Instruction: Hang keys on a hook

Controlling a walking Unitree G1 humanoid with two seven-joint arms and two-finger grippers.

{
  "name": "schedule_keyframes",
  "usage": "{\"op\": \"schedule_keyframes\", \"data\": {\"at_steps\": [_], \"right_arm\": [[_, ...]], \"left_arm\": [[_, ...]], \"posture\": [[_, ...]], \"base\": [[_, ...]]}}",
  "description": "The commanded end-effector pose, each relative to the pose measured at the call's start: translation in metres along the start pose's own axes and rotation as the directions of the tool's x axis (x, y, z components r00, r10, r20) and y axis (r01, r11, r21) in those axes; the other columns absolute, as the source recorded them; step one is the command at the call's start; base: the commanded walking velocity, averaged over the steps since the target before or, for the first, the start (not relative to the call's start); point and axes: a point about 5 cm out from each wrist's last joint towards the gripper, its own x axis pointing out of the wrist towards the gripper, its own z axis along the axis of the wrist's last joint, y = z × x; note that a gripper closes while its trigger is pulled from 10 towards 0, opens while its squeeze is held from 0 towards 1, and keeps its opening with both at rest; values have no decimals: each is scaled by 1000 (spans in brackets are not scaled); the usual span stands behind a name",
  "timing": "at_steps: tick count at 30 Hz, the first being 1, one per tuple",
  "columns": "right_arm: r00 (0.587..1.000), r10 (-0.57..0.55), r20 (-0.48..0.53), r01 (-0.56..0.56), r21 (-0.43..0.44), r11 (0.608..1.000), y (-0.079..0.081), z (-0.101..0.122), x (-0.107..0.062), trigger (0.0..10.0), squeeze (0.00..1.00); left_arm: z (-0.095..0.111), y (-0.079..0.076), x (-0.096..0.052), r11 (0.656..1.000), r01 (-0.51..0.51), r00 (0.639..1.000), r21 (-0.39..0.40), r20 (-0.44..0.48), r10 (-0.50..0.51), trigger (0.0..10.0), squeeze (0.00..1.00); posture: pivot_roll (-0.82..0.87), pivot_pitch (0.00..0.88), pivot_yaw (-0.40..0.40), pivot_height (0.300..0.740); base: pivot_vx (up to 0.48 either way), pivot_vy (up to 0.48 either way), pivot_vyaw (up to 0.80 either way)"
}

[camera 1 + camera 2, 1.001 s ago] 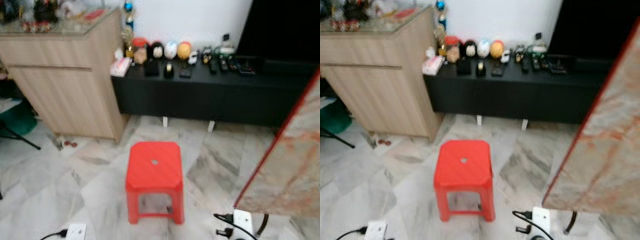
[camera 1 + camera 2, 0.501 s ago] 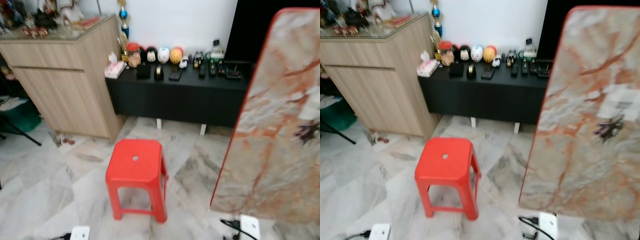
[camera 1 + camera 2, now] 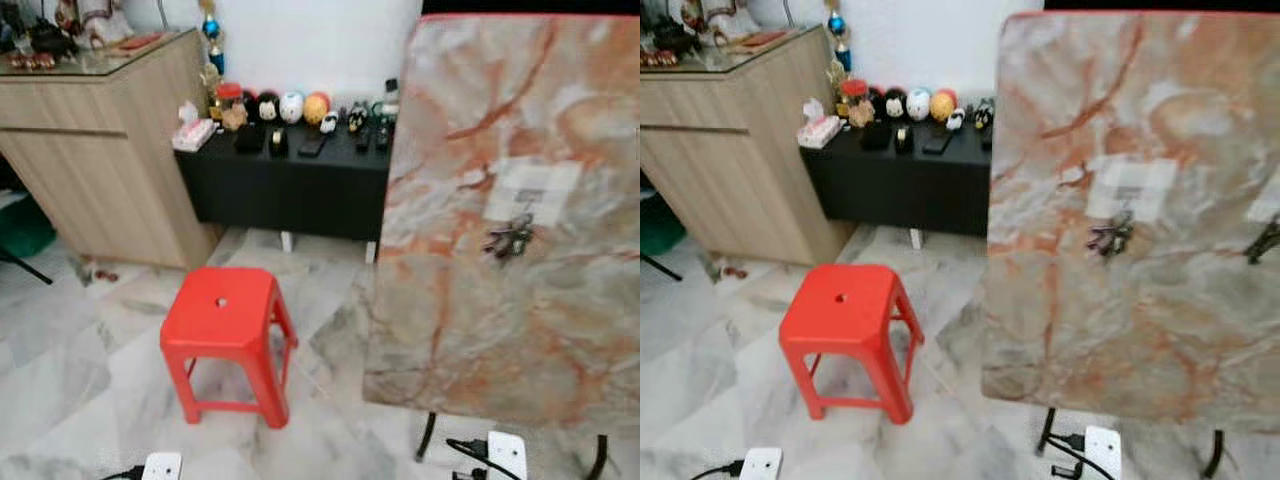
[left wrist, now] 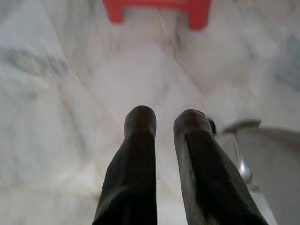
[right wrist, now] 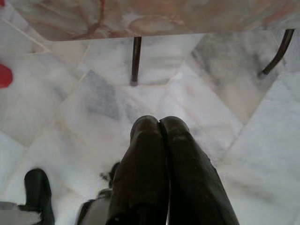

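A dark bunch of keys [image 3: 509, 240] hangs on an upright marble-patterned board [image 3: 460, 330], just below a white square patch [image 3: 531, 190]. In the right eye view, another dark item [image 3: 1264, 241] hangs at the picture's right edge. My left gripper [image 4: 164, 117] hangs low over the marble floor, open by a narrow gap with nothing between its fingers. My right gripper [image 5: 160, 123] hangs above the floor near the board's dark legs [image 5: 136, 61], its fingers pressed together and shut.
A red plastic stool [image 3: 222, 315] stands left of the board. Behind it are a low black cabinet [image 3: 290, 185] with small ornaments and a wooden cabinet [image 3: 100, 150]. The white boxes [image 3: 505, 452] [image 3: 160, 466] with cables are parts of my arms.
The camera has swung to the right: the stool and cabinets slid left in view, and the marble board now takes up the right half with the keys in sight.
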Motion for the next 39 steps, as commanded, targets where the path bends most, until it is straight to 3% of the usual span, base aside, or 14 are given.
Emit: {"op": "schedule_keyframes", "data": {"at_steps": [1, 22, 32, 39], "right_arm": [[1000, -3, 10, 3, 1, 1000, -1, 2, 0, 10000, 0], [1000, -22, 19, 22, 24, 999, 1, 11, 2, 10000, 0], [997, -73, 18, 71, 67, 995, -6, 10, 2, 10000, 0], [995, -99, 27, 96, 93, 991, -9, 10, 1, 10000, 0]], "left_arm": [[-4, -1, 0, 1000, 3, 1000, -6, -20, -3, 10000, 0], [6, -7, 3, 1000, -6, 1000, -23, -11, 6, 10000, 0], [4, -14, 4, 1000, 14, 999, -13, -35, -15, 10000, 0], [3, -16, 4, 999, 22, 999, -27, -36, -22, 10000, 0]], "posture": [[175, 0, -2, 740], [155, 0, -4, 740], [53, 0, 22, 740], [55, 0, 13, 740]], "base": [[0, -330, 0], [0, -329, 0], [0, -330, 0], [0, -35, 0]]}}
